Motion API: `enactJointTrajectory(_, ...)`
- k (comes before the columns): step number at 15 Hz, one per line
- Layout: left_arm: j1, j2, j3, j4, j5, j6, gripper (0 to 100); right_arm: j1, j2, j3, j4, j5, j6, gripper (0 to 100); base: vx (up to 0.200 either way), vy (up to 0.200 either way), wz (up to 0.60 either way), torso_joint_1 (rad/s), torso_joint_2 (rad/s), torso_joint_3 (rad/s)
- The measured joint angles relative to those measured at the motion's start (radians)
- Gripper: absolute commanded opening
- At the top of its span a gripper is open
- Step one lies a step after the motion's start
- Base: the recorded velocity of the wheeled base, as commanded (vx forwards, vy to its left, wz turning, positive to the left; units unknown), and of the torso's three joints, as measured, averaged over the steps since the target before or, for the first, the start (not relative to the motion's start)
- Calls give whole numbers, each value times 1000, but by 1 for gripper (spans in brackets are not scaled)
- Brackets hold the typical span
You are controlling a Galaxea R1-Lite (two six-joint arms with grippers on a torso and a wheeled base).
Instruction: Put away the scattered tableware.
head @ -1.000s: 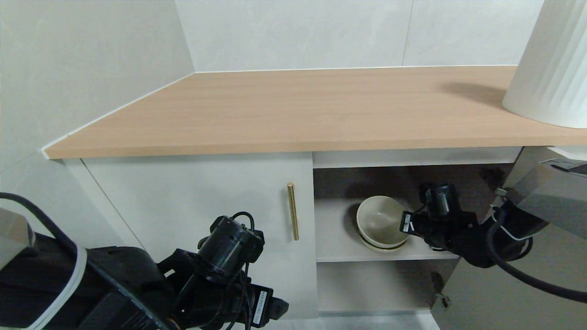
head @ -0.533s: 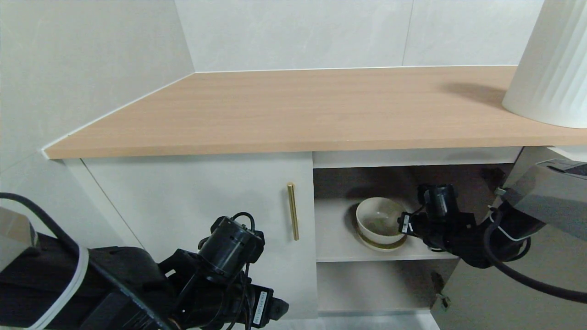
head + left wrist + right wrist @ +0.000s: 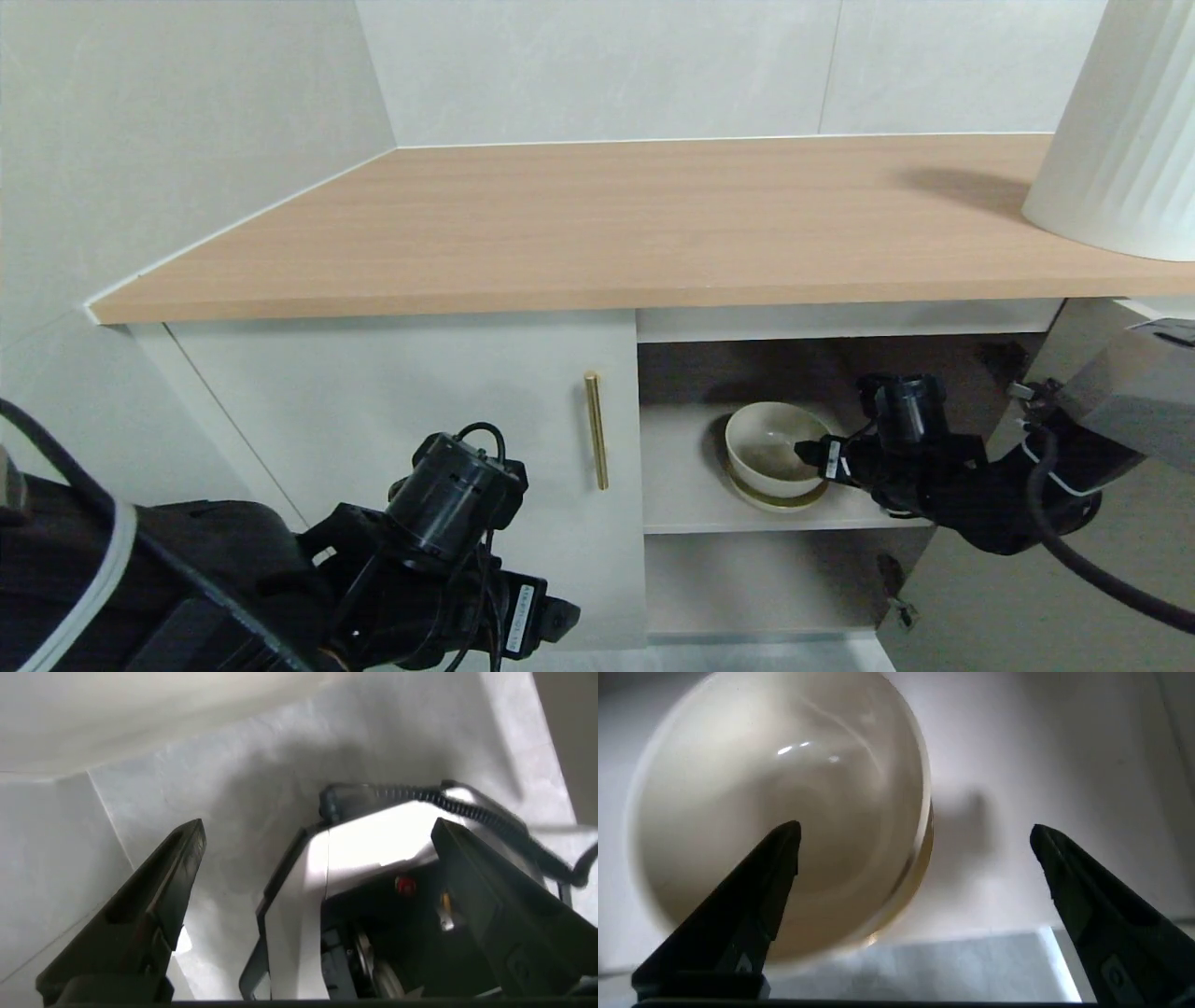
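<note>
Right gripper (image 3: 915, 835) jaws spread wide, gripping nothing, right at the bowl (image 3: 775, 812). Bowl sits on a plate (image 3: 780, 501) on the cabinet's upper shelf (image 3: 681, 476). Left gripper (image 3: 318, 831) gapes empty too, low before the shut door (image 3: 420, 401).

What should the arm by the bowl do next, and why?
Probably draw the right gripper back out of the cabinet: its jaws are open, and the bowl already sits on a plate inside.
</note>
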Motion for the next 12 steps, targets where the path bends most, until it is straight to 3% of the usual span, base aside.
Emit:
enactJointTrajectory(4,43,-146,17,11,2,0,100,27,-186,115,76,71,-69,100,0,0,0,0,0,0)
enactJointTrajectory(12,141,-534,125,105,1,20,100,190,-795,291,635,123,-109,100,0,0,0,0,0,0)
